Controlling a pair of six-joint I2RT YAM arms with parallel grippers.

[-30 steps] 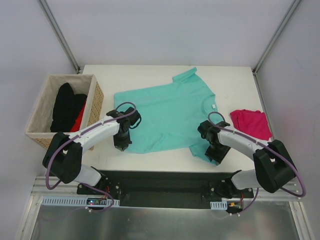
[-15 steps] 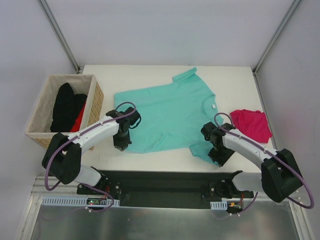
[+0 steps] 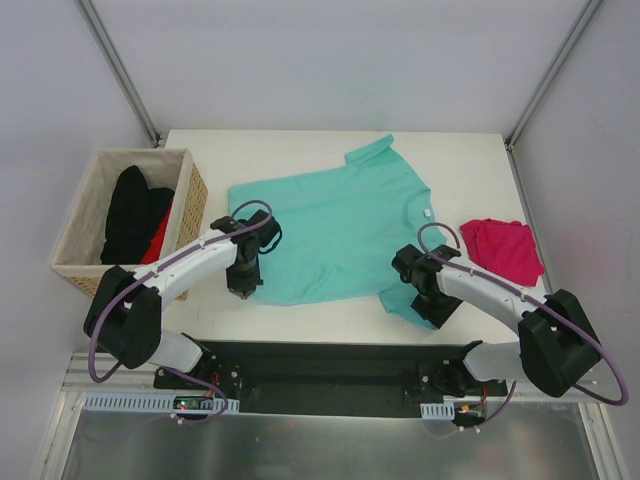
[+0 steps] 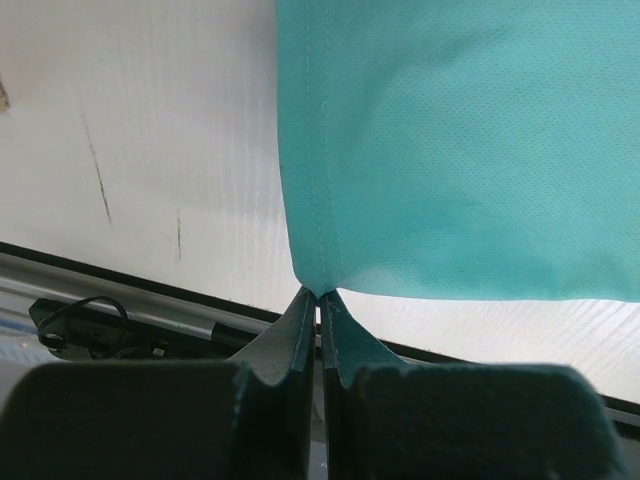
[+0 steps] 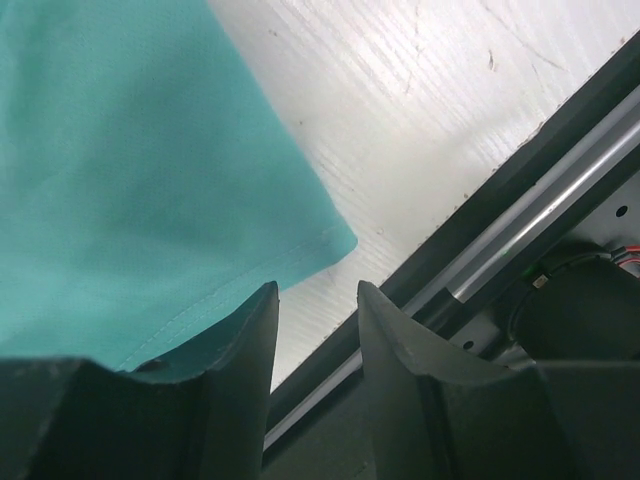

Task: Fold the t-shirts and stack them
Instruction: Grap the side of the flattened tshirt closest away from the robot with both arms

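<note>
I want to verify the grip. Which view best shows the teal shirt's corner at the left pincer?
Left wrist: the shut left pincer nips the teal shirt at its hem corner. Top view shows the whole shirt, but the arm hides that corner. Right wrist shows only another corner.

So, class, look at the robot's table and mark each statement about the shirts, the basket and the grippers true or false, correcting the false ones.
1. The teal t-shirt lies spread on the table. True.
2. The pink t-shirt sits in the basket. False: it lies on the table's right side.
3. The left gripper is shut on the teal t-shirt's near corner. True.
4. The right gripper is clamped shut. False: its jaws stand apart beside the teal t-shirt's edge.
5. The basket holds black clothing. True.
</note>
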